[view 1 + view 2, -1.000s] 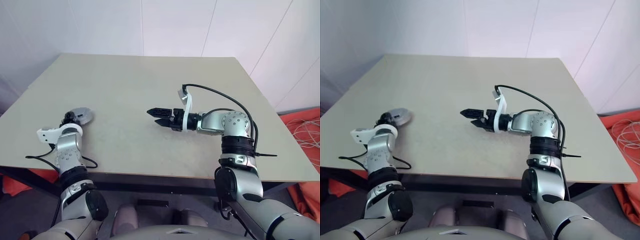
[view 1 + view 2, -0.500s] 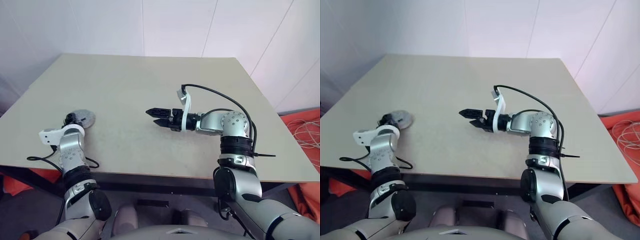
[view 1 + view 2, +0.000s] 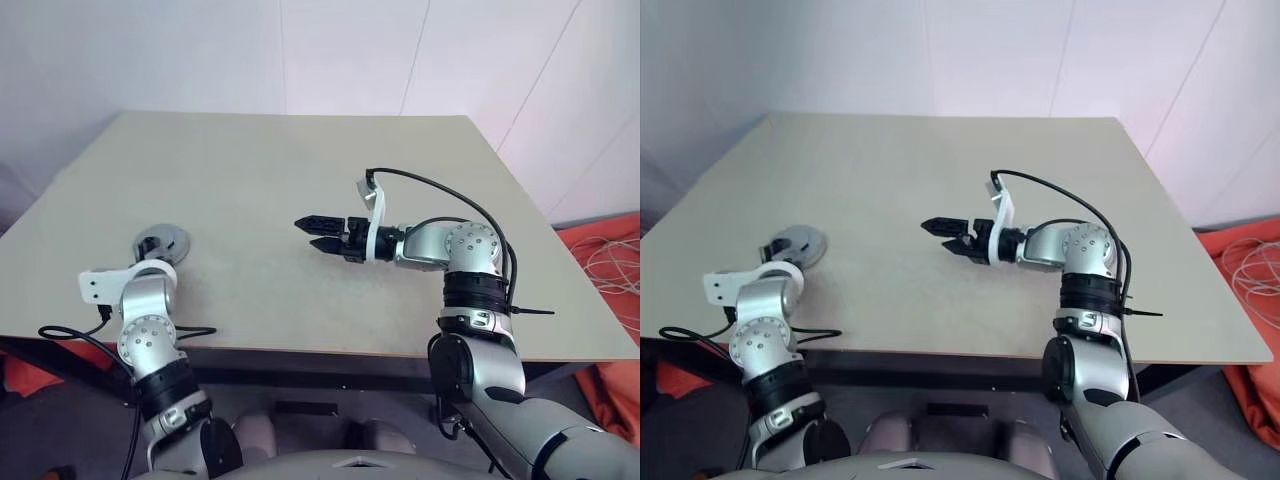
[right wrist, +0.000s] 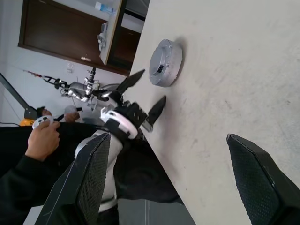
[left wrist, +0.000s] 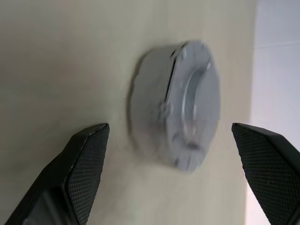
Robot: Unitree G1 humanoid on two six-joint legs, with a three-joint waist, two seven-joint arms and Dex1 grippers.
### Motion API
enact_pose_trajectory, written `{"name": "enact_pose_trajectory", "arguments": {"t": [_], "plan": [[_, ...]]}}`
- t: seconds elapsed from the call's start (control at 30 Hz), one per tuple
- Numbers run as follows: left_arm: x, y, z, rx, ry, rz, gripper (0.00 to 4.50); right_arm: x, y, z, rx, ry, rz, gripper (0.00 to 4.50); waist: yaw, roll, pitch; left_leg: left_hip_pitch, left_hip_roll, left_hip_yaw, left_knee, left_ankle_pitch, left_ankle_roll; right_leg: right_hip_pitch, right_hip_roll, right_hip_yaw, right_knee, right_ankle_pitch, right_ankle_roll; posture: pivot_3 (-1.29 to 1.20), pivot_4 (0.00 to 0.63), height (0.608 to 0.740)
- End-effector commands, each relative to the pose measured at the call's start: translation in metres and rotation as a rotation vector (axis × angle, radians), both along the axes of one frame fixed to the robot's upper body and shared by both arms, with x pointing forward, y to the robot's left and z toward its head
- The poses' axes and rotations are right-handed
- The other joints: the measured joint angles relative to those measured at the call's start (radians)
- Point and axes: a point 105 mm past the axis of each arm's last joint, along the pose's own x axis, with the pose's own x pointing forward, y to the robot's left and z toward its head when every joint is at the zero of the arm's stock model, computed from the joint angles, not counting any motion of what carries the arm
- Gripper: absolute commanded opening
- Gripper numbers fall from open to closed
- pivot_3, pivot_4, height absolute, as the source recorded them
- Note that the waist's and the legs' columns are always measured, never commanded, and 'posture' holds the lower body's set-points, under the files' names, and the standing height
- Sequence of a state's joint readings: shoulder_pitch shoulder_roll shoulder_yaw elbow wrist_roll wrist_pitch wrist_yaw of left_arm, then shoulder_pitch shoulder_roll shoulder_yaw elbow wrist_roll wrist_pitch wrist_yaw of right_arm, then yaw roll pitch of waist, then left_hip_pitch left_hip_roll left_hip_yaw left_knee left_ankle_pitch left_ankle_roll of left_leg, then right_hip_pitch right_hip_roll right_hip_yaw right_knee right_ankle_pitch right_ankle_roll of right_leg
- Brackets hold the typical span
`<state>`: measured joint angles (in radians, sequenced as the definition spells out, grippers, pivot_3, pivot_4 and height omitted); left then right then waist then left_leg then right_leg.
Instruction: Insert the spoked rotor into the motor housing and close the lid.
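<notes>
silver-grey lid [image 5: 187, 103] closed, no writing | left gripper [image 4: 143, 96] spread | right gripper [image 3: 312, 232] spread

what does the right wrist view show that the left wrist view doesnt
Right wrist view: the whole left gripper seen from across the table, open beside the closed motor, plus a person's hand holding a controller and dark cabinets behind.

Left wrist view: the motor up close, with the seam between lid and housing visible on its side, framed by that gripper's own spread fingers.

Both: the round silver-grey motor lying closed on the beige table, untouched by either gripper.
</notes>
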<state>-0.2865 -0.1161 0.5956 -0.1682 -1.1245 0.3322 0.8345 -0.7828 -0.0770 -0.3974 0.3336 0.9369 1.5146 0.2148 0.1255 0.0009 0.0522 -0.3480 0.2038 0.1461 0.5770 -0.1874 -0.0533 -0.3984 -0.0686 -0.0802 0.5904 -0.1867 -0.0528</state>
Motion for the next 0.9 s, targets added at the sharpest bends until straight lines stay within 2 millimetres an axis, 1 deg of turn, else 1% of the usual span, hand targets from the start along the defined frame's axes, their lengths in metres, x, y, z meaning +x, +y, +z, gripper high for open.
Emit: {"name": "enact_pose_trajectory", "arguments": {"t": [0.03, 0.07, 0.1, 0.13, 0.2, 0.23, 0.27, 0.33, 0.37, 0.47, 0.53, 0.6, 0.67, 0.7, 0.9], "plan": [[0.004, -0.022, 0.001, 0.307, 0.080, -0.256, 4.47, 0.004, 0.000, 0.018, -0.007, -0.095, -0.002, 4.50, 0.000, 0.002, -0.002, 0.000, 0.000, 0.000, 0.000, 0.000, 0.000, 0.000, 0.000, 0.000, -0.001, 0.000, 0.000, 0.00, 0.000, 0.740], [0.010, -0.027, 0.009, 0.451, 0.049, -0.359, 4.47, 0.003, -0.001, 0.017, -0.010, -0.105, -0.001, 4.50, 0.001, 0.002, -0.002, 0.000, 0.000, 0.000, 0.000, 0.000, 0.000, 0.000, 0.000, 0.000, -0.001, 0.000, 0.001, 0.00, 0.000, 0.740], [0.014, -0.033, 0.014, 0.560, 0.030, -0.453, 4.47, 0.003, -0.002, 0.017, -0.012, -0.117, -0.001, 4.50, 0.002, 0.002, -0.002, -0.001, 0.000, 0.000, 0.000, 0.000, 0.000, -0.001, 0.001, -0.001, -0.001, 0.000, 0.002, 0.00, 0.000, 0.740], [0.017, -0.037, 0.016, 0.634, 0.020, -0.516, 4.47, 0.003, -0.003, 0.017, -0.022, -0.138, -0.004, 4.50, 0.004, 0.002, -0.002, -0.001, 0.001, 0.000, 0.001, 0.001, -0.001, -0.003, 0.002, -0.002, -0.002, 0.000, 0.002, 0.00, 0.000, 0.740], [0.026, -0.047, 0.031, 0.837, -0.060, -0.665, 4.47, 0.003, -0.008, 0.013, -0.093, -0.219, -0.006, 4.50, 0.006, 0.002, -0.002, -0.002, 0.002, -0.001, 0.003, 0.001, -0.001, -0.004, 0.003, -0.002, -0.003, 0.001, 0.003, 0.00, 0.000, 0.740], [0.029, -0.052, 0.040, 0.980, -0.102, -0.737, 4.47, 0.003, -0.012, 0.010, -0.144, -0.275, -0.012, 4.50, 0.008, 0.002, -0.002, -0.002, 0.002, -0.001, 0.003, 0.001, -0.001, -0.004, 0.002, -0.002, -0.003, 0.001, 0.004, 0.00, 0.000, 0.740], [0.031, -0.055, 0.045, 1.076, -0.129, -0.788, 4.47, 0.004, -0.014, 0.007, -0.177, -0.314, -0.013, 4.50, 0.009, 0.001, -0.003, -0.002, 0.002, -0.001, 0.004, 0.001, -0.001, -0.004, 0.002, -0.001, -0.004, 0.002, 0.004, 0.00, 0.000, 0.740], [0.034, -0.059, 0.052, 1.335, -0.151, -0.894, 4.47, 0.004, -0.021, 0.001, -0.268, -0.432, -0.004, 4.50, 0.010, 0.001, -0.003, -0.002, 0.001, -0.001, 0.004, 0.001, -0.001, -0.003, 0.002, -0.001, -0.006, 0.002, 0.005, 0.00, 0.000, 0.740], [0.035, -0.061, 0.054, 1.401, -0.181, -0.938, 4.47, 0.001, -0.024, 0.000, -0.306, -0.515, 0.022, 4.50, 0.009, 0.001, -0.003, -0.001, 0.001, -0.001, 0.004, 0.001, -0.001, -0.003, 0.001, 0.000, -0.006, 0.002, 0.005, 0.00, 0.000, 0.740], [0.034, -0.064, 0.057, 1.498, -0.282, -1.047, 4.47, -0.009, -0.035, -0.009, -0.379, -0.666, 0.096, 4.50, 0.010, 0.002, -0.002, -0.001, 0.000, 0.000, 0.003, 0.000, 0.000, -0.003, 0.000, 0.000, -0.006, 0.002, 0.005, 0.00, 0.000, 0.740], [0.029, -0.068, 0.056, 1.505, -0.376, -1.158, 4.47, -0.006, -0.045, -0.007, -0.380, -0.844, 0.053, 4.50, 0.009, 0.001, -0.003, -0.001, 0.001, 0.000, 0.003, -0.001, 0.002, -0.003, 0.000, 0.000, -0.006, 0.002, 0.005, 0.00, 0.000, 0.740], [0.029, -0.058, 0.057, 1.545, -0.405, -1.168, 4.47, -0.008, -0.055, -0.005, -0.353, -0.975, 0.030, 4.50, 0.006, 0.001, -0.003, -0.001, 0.001, 0.000, 0.003, -0.001, 0.003, -0.004, 0.001, 0.000, -0.005, 0.002, 0.005, 0.00, 0.000, 0.740], [0.031, -0.048, 0.058, 1.548, -0.419, -1.166, 4.47, -0.011, -0.061, -0.014, -0.373, -0.966, 0.085, 4.50, -0.001, 0.002, -0.002, -0.001, 0.001, 0.001, 0.002, -0.002, 0.004, -0.004, 0.000, 0.000, -0.004, 0.002, 0.004, 0.00, 0.000, 0.740], [0.031, -0.044, 0.059, 1.556, -0.433, -1.180, 4.47, -0.010, -0.063, -0.015, -0.369, -0.969, 0.084, 4.50, -0.005, 0.002, -0.002, -0.001, 0.001, 0.001, 0.003, -0.002, 0.004, -0.004, 0.000, 0.000, -0.003, 0.002, 0.004, 0.00, 0.000, 0.740], [0.029, -0.030, 0.055, 1.548, -0.485, -1.254, 4.47, 0.003, -0.069, -0.025, -0.447, -1.005, 0.066, 4.50, -0.008, 0.002, -0.002, 0.002, 0.001, 0.002, 0.003, -0.004, 0.008, -0.003, 0.000, 0.001, -0.002, 0.003, 0.002, 0.00, 0.000, 0.740]]}}
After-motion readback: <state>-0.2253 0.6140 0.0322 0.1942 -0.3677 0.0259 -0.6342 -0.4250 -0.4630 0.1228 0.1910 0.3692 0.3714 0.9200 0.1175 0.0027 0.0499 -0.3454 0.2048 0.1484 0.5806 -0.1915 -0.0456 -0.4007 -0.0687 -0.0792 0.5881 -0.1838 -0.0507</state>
